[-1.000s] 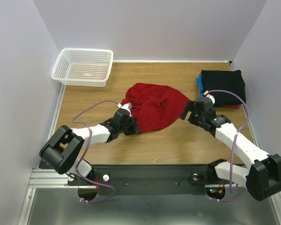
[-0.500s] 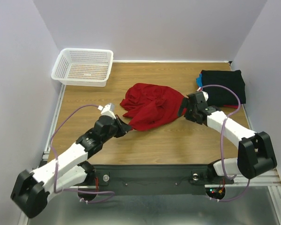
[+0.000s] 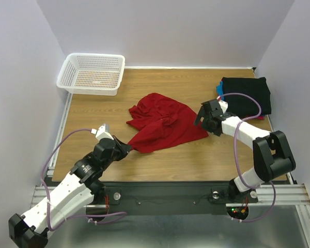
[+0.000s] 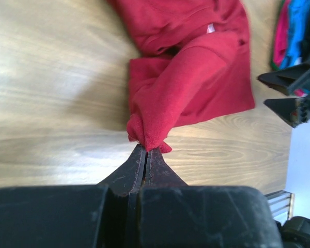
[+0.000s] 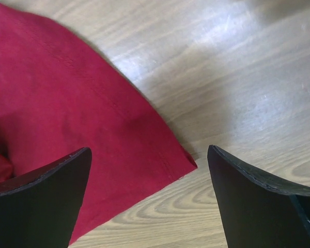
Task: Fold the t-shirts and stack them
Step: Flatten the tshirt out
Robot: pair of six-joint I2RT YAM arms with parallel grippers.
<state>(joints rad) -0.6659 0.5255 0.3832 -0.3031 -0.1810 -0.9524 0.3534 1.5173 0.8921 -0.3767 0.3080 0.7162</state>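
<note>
Red cloth on the move: drags the red t-shirt (image 3: pixel 163 124) toward the lower left with the left tool (image 3: pixel 126 146) clamped on a bunched corner, stretching it flatter across the wooden surface (image 3: pixel 196 155) at mid-frame. Lets go on the right, with the right tool (image 3: pixel 202 118) now spread apart over the hem. Suggests spreading under way, folding not begun; leaves the folded stack (image 3: pixel 246 93) waiting upper right.

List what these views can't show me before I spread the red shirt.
The stack, top view: the black shirt covers the rest; only blue and pink edges show, so no count.
The red shirt, every view: sleeves lost in its own folds.
The left gripper, left wrist view: bunched cloth hides which part of the shirt it pinches.
</note>
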